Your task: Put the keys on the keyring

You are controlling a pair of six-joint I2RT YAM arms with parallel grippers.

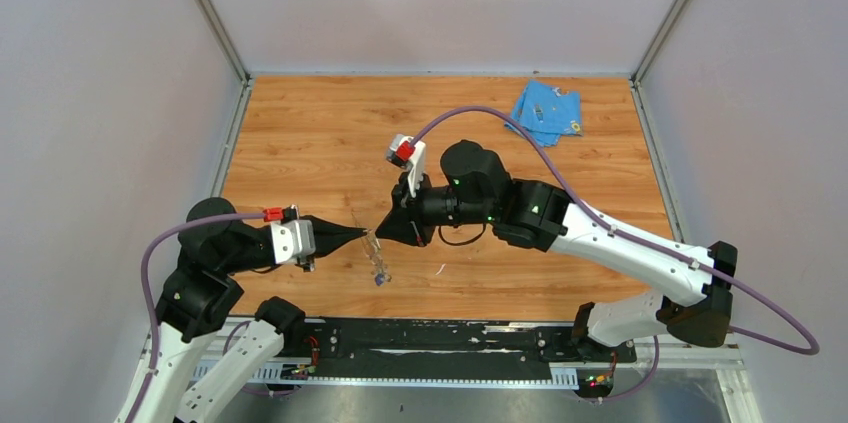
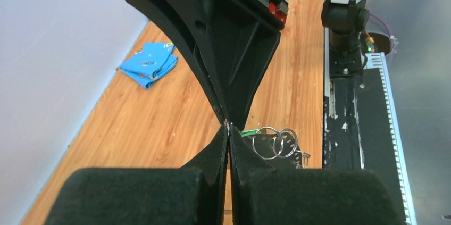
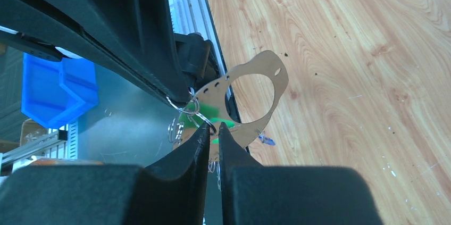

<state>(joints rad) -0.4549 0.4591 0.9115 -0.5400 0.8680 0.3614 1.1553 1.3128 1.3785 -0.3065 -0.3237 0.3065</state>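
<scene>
The keyring [image 1: 373, 246] hangs in the air high above the surface [image 1: 320, 133], toward 6 o'clock of the board and a little left of centre, between the tips of the two arms. From the right wrist it reads as a thin flat band [image 3: 258, 61] around an oval opening, with a row of small holes along one side. It looks wood-toned there.

The green-headed key [image 3: 202, 112] sits against the band's 9 o'clock side. The blue-headed key [image 3: 266, 141] dangles at its 6 o'clock end, which is also the lowest point of the bundle in the overhead view [image 1: 380, 280]. Several small wire rings [image 2: 274, 142] cluster beside the green head [image 2: 247, 132].

The left gripper [image 1: 358, 233] comes in from 9 o'clock of the keyring. Its jaws are pressed fully together, with a glint of metal caught at the very tip [image 2: 227, 129]. Which piece that is I cannot tell.

The right gripper [image 1: 385, 233] comes in from 3 o'clock, tip to tip with the left. Its jaws stand a sliver apart [image 3: 213, 132], with a wire ring and the green head right at their ends. Whether they pinch anything I cannot tell.

A light-blue cloth [image 1: 547, 113] lies crumpled at 1 o'clock, well apart from everything else. A black rail [image 1: 430, 348] runs along the near edge at 6 o'clock.
</scene>
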